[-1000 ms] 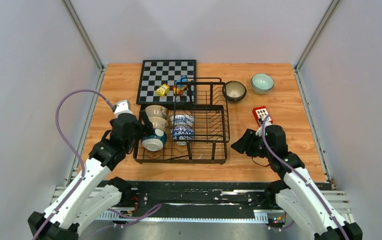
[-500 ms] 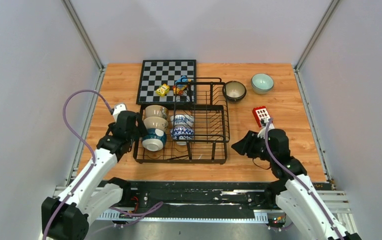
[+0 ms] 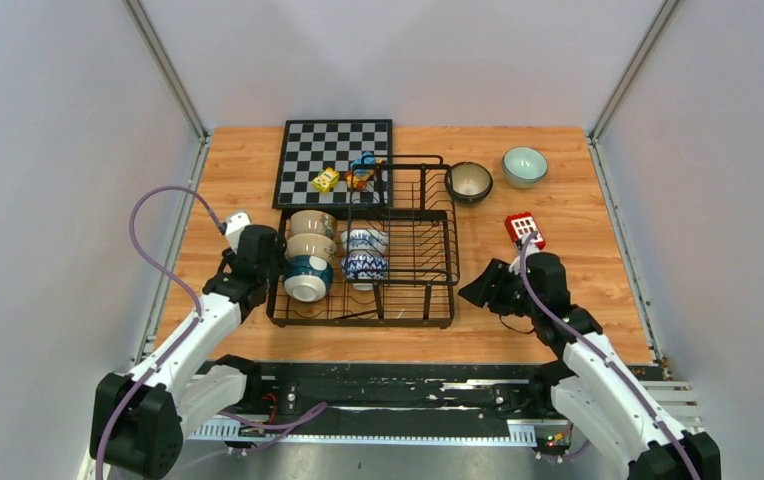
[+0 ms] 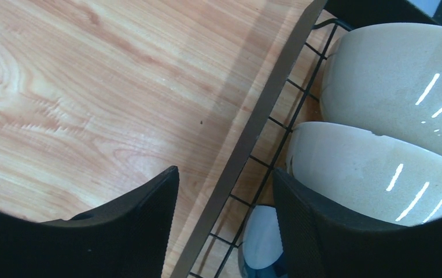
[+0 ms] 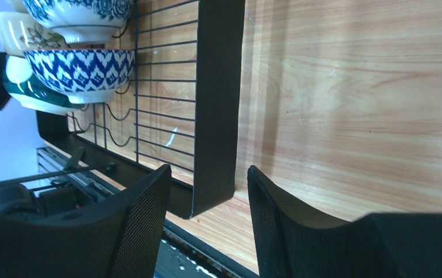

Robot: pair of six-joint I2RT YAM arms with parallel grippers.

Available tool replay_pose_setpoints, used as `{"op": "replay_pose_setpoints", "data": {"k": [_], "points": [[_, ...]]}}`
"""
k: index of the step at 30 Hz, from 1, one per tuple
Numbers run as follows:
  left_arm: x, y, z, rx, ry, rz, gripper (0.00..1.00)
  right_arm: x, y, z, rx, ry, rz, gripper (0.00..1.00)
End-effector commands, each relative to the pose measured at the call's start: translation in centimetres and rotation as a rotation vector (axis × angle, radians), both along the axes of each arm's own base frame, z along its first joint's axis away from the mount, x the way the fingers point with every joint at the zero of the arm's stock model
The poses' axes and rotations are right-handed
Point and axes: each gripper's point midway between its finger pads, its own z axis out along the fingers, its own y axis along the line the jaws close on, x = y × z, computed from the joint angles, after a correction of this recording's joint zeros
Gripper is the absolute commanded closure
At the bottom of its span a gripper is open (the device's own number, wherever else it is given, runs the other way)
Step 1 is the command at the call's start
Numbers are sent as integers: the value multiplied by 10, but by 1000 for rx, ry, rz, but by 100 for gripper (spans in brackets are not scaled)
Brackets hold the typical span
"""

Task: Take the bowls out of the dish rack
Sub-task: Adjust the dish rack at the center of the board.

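Left claw: spread, pinching nothing. It straddled the rack rim, one finger outside over the table, the other inside the rack.
Target side: the beige bowl lay just beside the inner finger. I could not tell if they touched.
Row: a second beige bowl stood ahead of the claw and the teal bowl behind it, all on edge. The row's long axis ran along the rim the claw straddled.
Other bowls: the patterned bowls sat beyond the row, deeper in the rack. The dark bowl and mint bowl were already on the table.
Right claw: spread and empty, off the rack's far side, well apart from every bowl.
Nearer arm: left, by my judgement. It would have to shift inward to get a bowl wall, not the rim, between its fingers.
Change: since a second ago the left claw had drawn slightly outward to the rim and its elbow had dropped. The right arm had barely moved.
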Motion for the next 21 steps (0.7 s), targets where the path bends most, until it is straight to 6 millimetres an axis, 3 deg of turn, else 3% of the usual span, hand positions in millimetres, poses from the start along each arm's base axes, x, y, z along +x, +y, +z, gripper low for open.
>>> {"op": "replay_pose_setpoints", "data": {"k": [1,11,21], "points": [[-16,-26,-27,-115,68,-91,40,7,14,3,96,21,-15,44],[-29,-53,-38,-275,40,-171,65,15,28,-10,98,83,-22,44],[-46,-66,-40,-360,19,-231,81,25,20,-34,-24,136,-56,60]]}}
